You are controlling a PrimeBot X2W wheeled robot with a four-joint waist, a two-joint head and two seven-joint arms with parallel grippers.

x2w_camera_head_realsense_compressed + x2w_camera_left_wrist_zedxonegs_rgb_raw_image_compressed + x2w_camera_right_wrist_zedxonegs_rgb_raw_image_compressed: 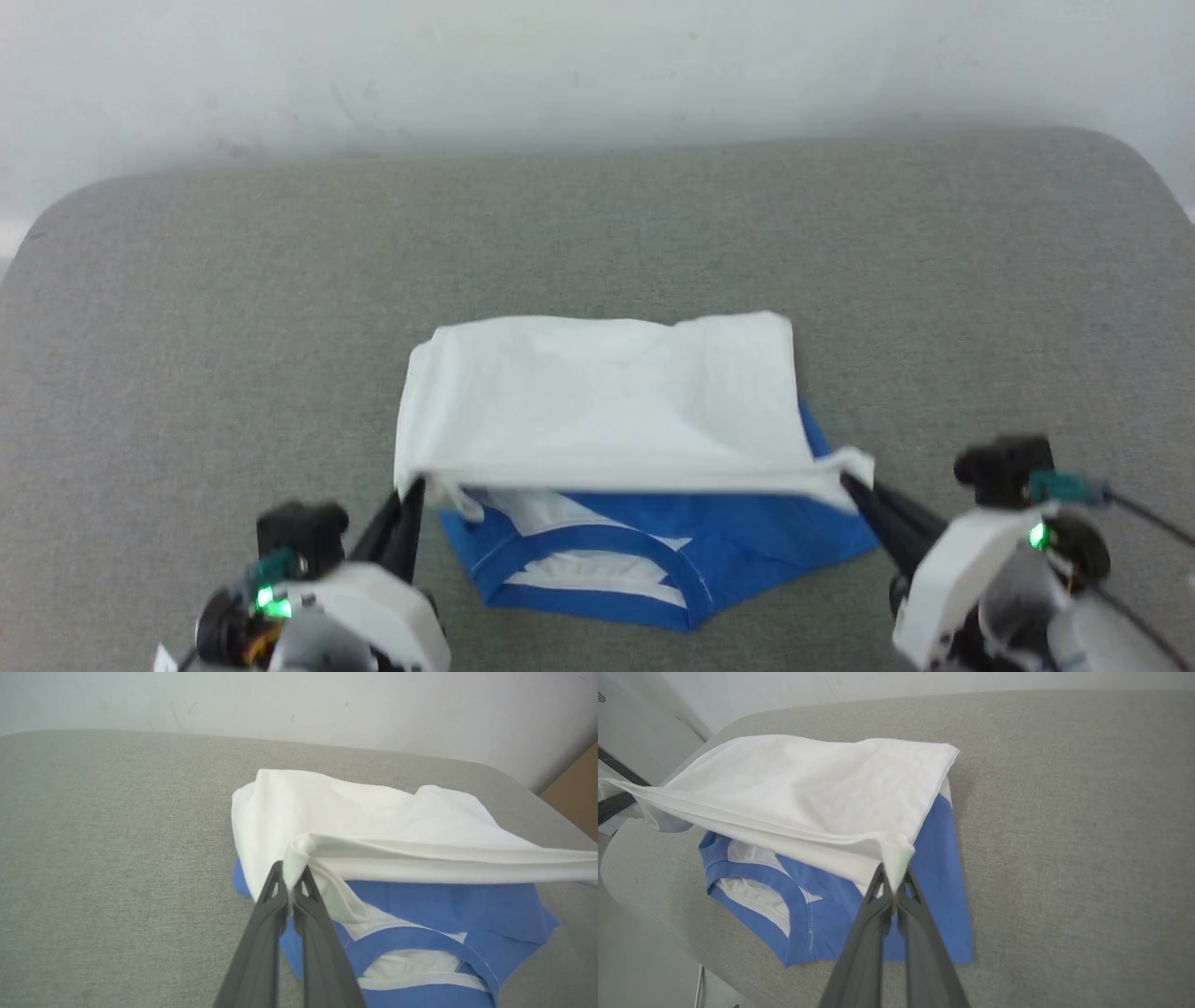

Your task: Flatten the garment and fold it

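The garment [607, 401] lies partly folded on the grey table [187, 327], its white body doubled back over the blue shoulders and collar near the front edge. My left gripper [415, 487] is shut on the white hem's left corner, lifted off the table. My right gripper [848, 483] is shut on the hem's right corner, so the white edge stretches taut between them. In the left wrist view the fingertips [275, 877] pinch white cloth [373, 816] above the blue collar [420, 942]. The right wrist view shows its fingertips [878, 877] clamping the white corner over the blue cloth [938, 868].
A pale wall [597, 65] runs behind the table's far edge. The table's rounded corners sit at the far left and far right. A tan surface [579, 793] shows past the table's corner in the left wrist view.
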